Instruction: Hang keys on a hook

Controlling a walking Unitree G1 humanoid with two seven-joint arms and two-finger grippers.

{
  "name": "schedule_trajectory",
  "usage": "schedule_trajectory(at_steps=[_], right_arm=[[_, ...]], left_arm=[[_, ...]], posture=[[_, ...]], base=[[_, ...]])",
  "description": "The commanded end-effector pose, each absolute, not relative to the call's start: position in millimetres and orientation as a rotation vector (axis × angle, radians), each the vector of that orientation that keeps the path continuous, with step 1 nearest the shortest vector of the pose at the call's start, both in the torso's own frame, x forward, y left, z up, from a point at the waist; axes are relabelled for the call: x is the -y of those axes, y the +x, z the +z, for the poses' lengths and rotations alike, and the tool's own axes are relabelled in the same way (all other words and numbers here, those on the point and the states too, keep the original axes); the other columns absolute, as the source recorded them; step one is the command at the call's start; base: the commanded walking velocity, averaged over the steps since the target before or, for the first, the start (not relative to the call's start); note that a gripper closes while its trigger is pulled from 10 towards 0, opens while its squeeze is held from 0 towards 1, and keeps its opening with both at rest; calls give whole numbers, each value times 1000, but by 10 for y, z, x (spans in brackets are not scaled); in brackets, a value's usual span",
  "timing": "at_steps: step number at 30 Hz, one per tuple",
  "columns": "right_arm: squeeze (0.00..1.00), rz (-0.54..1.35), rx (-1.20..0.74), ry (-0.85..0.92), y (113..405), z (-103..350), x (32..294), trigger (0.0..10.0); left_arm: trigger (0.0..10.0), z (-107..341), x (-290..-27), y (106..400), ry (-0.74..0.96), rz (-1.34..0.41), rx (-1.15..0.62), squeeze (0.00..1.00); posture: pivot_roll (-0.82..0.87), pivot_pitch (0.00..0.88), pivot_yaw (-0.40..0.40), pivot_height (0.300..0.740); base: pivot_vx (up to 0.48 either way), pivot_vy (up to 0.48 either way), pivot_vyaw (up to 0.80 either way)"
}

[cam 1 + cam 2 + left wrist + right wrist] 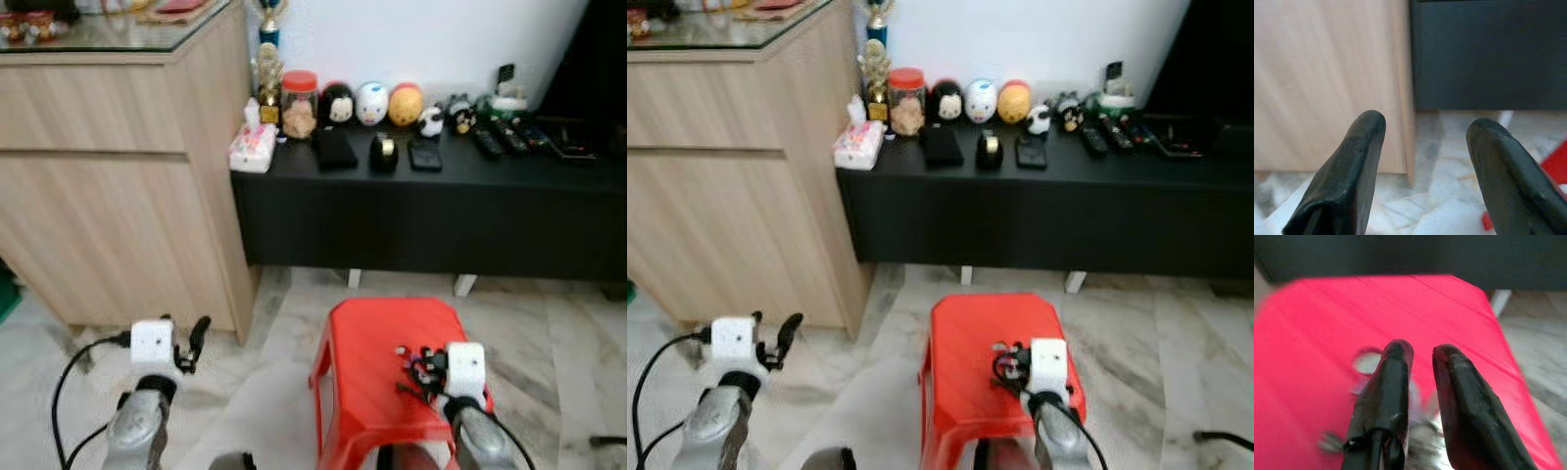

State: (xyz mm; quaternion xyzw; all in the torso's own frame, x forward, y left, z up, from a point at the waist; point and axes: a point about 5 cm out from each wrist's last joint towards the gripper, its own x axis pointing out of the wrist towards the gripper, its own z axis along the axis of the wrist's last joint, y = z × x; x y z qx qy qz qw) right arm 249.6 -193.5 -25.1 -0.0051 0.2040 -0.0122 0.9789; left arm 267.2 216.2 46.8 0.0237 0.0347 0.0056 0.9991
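A bunch of keys (411,369) is at the right side of a red plastic stool (377,338) on the floor in front of me. My right gripper (419,372) is low over the stool top with its fingers (1396,382) drawn close together. In the right wrist view the grey, blurred keys (1420,438) sit between those fingers near their base. My left gripper (193,343) hangs open over the floor by the wooden cabinet (108,186), and its fingers (1359,156) hold nothing.
A low black bench (431,206) stands against the white wall behind the stool. It carries a jar (299,103), round figurines (372,103), remotes (505,137) and a tissue pack (253,147). Marble floor (578,362) lies to the stool's right.
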Motion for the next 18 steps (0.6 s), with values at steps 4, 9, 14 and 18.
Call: schedule_trajectory(at_steps=[4,9,14,18], right_arm=[[0,-28,-403,1,2523,-233,1921,10000],[0,-12,-410,21,2507,-249,1902,10000],[1000,-9,-409,34,2471,-264,1924,10000],[1000,-26,-410,28,2423,-281,1985,10000]], left_arm=[[10000,443,-2191,2631,64,16,-79,0],[10000,440,-2196,2624,64,18,-80,0],[10000,431,-2204,2619,72,17,-86,0],[10000,425,-2210,2615,72,17,-89,0]], posture=[[50,0,-36,586],[50,0,-36,586],[47,0,-32,586],[47,0,-31,586]], base=[[0,0,0],[0,0,0],[0,0,0],[0,0,0]])
